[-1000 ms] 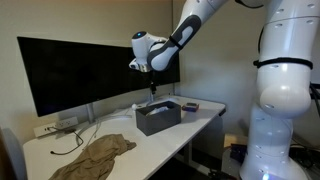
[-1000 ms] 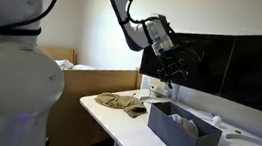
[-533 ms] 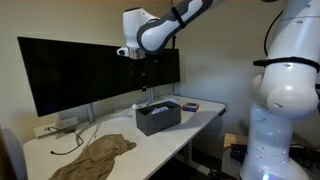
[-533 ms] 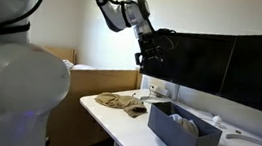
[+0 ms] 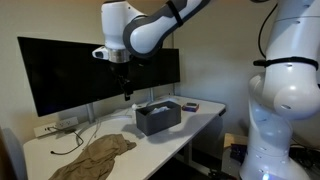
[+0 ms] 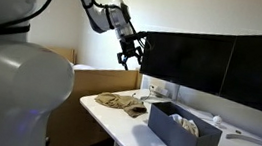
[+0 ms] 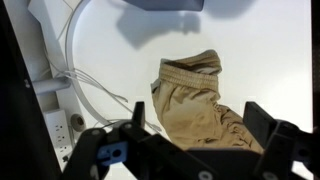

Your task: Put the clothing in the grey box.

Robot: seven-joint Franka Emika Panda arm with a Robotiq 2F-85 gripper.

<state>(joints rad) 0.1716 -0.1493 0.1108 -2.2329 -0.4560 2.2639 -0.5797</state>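
The tan clothing (image 5: 96, 157) lies crumpled on the white desk near its end, apart from the grey box (image 5: 158, 118). Both also show in an exterior view, the clothing (image 6: 117, 103) and the box (image 6: 182, 133). My gripper (image 5: 124, 88) hangs high in the air between box and clothing, in front of the monitor, also in an exterior view (image 6: 128, 54). In the wrist view the gripper (image 7: 200, 128) is open and empty, with the clothing (image 7: 195, 98) far below between its fingers. Something white lies in the box (image 6: 187, 123).
A wide dark monitor (image 5: 80, 70) stands along the back of the desk. Cables (image 5: 70, 140) and a power strip (image 7: 60, 130) lie near the clothing. Small items (image 5: 190, 105) sit beyond the box. A wooden piece of furniture (image 6: 80, 77) stands past the desk's end.
My gripper has moved from above the grey box, rising and travelling sideways toward the clothing's end of the desk. The clothing and box have not moved.
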